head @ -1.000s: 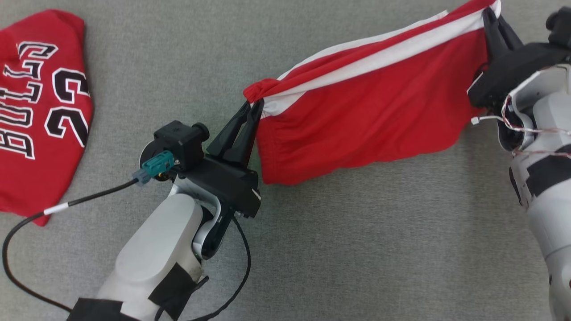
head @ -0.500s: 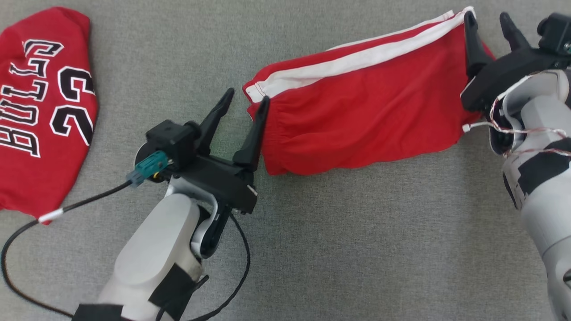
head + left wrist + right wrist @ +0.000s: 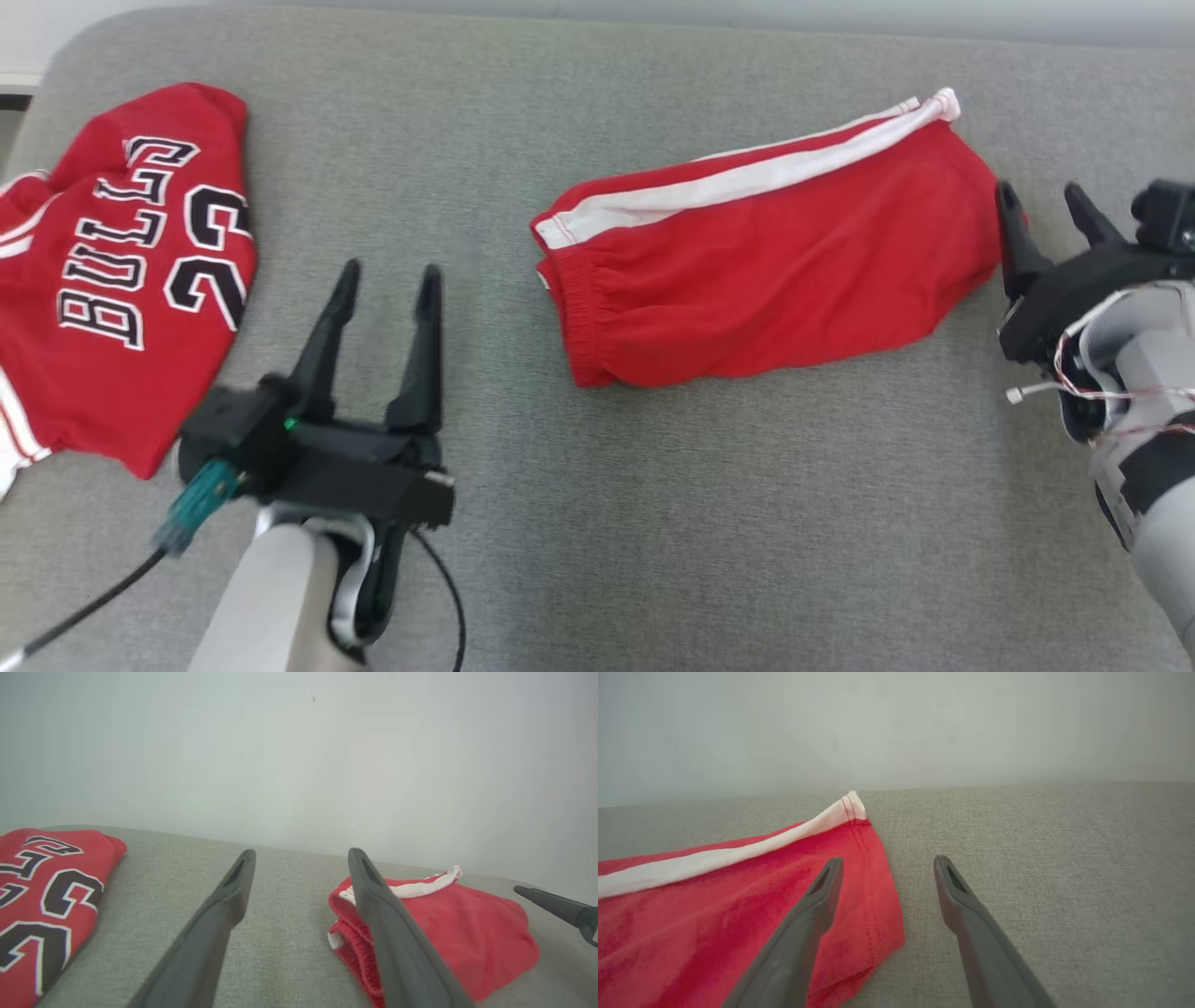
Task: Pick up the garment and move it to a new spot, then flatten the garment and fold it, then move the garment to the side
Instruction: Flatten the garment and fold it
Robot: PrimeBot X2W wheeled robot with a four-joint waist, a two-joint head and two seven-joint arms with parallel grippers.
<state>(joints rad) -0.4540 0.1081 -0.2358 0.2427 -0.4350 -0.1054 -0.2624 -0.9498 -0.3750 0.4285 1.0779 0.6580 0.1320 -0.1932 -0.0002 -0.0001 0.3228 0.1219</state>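
Status from where I'm standing:

- Red shorts (image 3: 766, 271) lie flat-ish on the grey table (image 3: 653, 523), right of centre in the head view, tilted, a few wrinkles. The elastic waistband end faces the left arm and the hem end faces the right arm. The white stripe (image 3: 747, 173) runs along the far edge and ends in a small white tip at the far-right corner.
- Left gripper (image 3: 389, 271): released, fingers spread, nothing in it. It sits over bare table between the red jersey (image 3: 121, 280) and the shorts, clear of the waistband. In the left wrist view its right finger crosses the waistband, but the head view shows a gap.
- Right gripper (image 3: 1038, 191): also released and empty. Its left finger is just beside the hem edge. The right wrist view puts that finger over the hem fabric and the other over bare table. Can't tell whether it touches the cloth.
- Edges: the table's far edge runs along the top of the head view, with a rounded corner far left (image 3: 37, 84) and a pale wall behind. The jersey lies near that corner and its left side runs out of the view.
- Open room: a wide bare band on the near side of the shorts, a strip between the stripe and the far edge, and a lane between jersey and waistband.
- The left arm's cable (image 3: 84, 611) trails off at the lower left.
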